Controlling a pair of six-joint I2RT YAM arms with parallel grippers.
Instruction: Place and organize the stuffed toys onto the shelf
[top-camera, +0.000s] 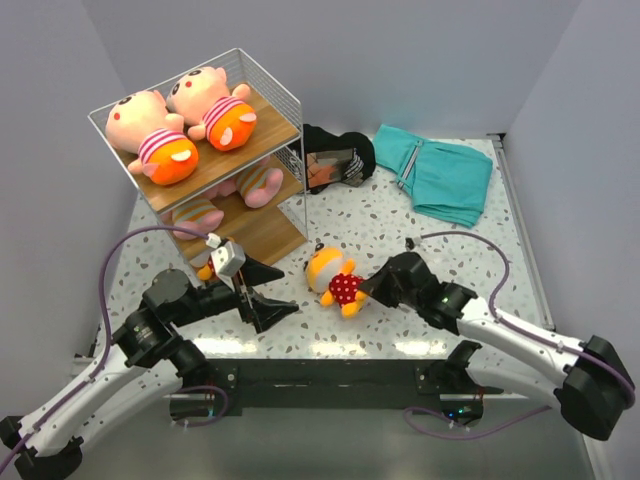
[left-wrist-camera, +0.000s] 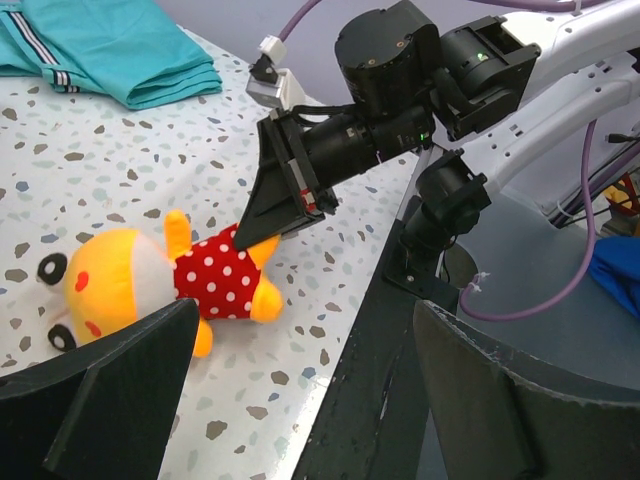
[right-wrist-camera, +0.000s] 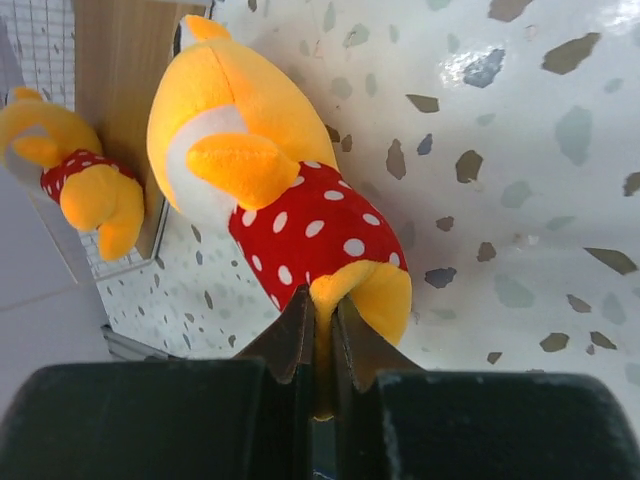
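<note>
On the shelf (top-camera: 272, 135) we count 2 pink toys (top-camera: 150, 135) up top and 2 striped toys (top-camera: 255, 182) below. Our right tool (top-camera: 366, 288) pinches tight on a leg of the yellow toy (top-camera: 335, 280) being lifted off the tabletop (top-camera: 400, 225). Our left tool (top-camera: 275, 290) hangs spread wide, empty. That toy is not yet shelved.

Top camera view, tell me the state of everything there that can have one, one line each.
polka-dot toy, being lifted off the table, leg pinched.
right pincer, shut on polka-dot toy.
left pincer, open, empty.
pink toys, lying on the top board.
shelf, upright, toys on two boards.
teal cloth, folded.
</note>
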